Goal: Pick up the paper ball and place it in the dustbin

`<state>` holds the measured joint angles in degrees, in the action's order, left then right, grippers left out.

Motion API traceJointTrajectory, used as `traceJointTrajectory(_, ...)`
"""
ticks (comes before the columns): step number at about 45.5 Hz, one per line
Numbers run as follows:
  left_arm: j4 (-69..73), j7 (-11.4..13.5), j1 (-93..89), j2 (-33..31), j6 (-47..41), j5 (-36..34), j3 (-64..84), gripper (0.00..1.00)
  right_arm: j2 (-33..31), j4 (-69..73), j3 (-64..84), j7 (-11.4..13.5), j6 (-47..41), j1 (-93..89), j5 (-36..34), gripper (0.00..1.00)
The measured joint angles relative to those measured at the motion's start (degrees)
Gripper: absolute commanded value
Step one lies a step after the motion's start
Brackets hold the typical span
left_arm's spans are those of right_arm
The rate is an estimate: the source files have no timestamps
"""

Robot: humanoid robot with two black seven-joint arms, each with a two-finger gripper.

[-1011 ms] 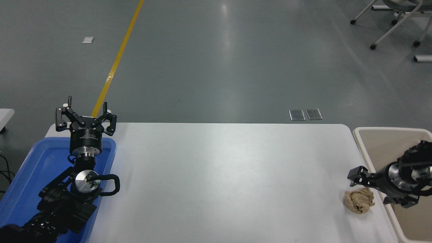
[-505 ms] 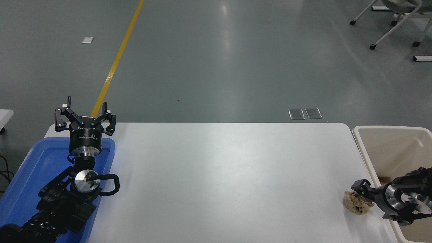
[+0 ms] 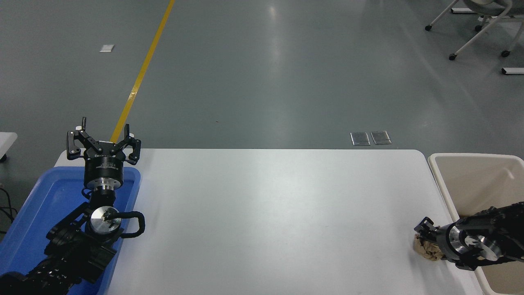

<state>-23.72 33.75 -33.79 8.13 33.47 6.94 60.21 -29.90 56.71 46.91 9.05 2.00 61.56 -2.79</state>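
The tan crumpled paper ball [image 3: 423, 249] lies on the white table [image 3: 270, 213] near its right front edge, close to the dustbin. My right gripper [image 3: 428, 244] comes in low from the right and sits down over the ball, covering its right half. Its jaws are closing on the ball, with the far fingertip [image 3: 423, 227] just behind the ball and the near one hidden. The cream-beige dustbin [image 3: 470, 157] stands right of the table, under my right arm. My left gripper [image 3: 104, 143] is parked open and empty at the lower left.
A shallow blue tray [image 3: 37, 205] lies at the table's left edge under my left arm. Chair legs on castors [image 3: 477, 28] stand on the grey floor at the far right. A yellow line [image 3: 141, 73] runs across the floor.
My right gripper has dropped lower and moved left, from above and right of the paper ball down onto it. The ball now shows less. The left arm has not moved.
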Motion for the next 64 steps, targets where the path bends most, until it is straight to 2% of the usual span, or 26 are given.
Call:
traceJointTrajectory(12, -0.01, 0.0, -0.03, 0.0, 0.0, -0.05, 0.0, 0.99, -1.54, -0.03, 0.76, -0.19, -0.35, 2.12, 2.43, 0.0)
traceJointTrajectory(20, -0.02, 0.0, -0.03, 0.0, 0.0, -0.07, 0.0, 0.99, -6.7, 5.08, 1.32, -0.26, -3.29, 8.32, 7.06, 0.0)
traceJointTrajectory(27, -0.02, 0.01, -0.01, -0.01, 0.01, -0.08, 0.0, 0.99, -11.84, 12.7, 5.17, -0.62, -9.16, 19.14, 11.72, 0.0)
traceJointTrajectory(35, -0.01, 0.0, 0.02, -0.01, 0.03, -0.08, 0.0, 0.99, -15.2, 22.79, 13.93, -2.56, -18.91, 38.37, 14.62, 0.0)
traceJointTrajectory(51, -0.01, 0.0, 0.04, 0.03, 0.03, -0.09, 0.0, 0.99, -13.3, 35.58, 26.77, -5.25, -38.98, 73.25, 15.89, 0.0)
traceJointTrajectory(64, -0.01, 0.0, 0.04, 0.02, 0.03, -0.09, 0.0, 0.99, -10.41, 38.31, 29.58, -6.98, -44.87, 89.98, 15.82, 0.0)
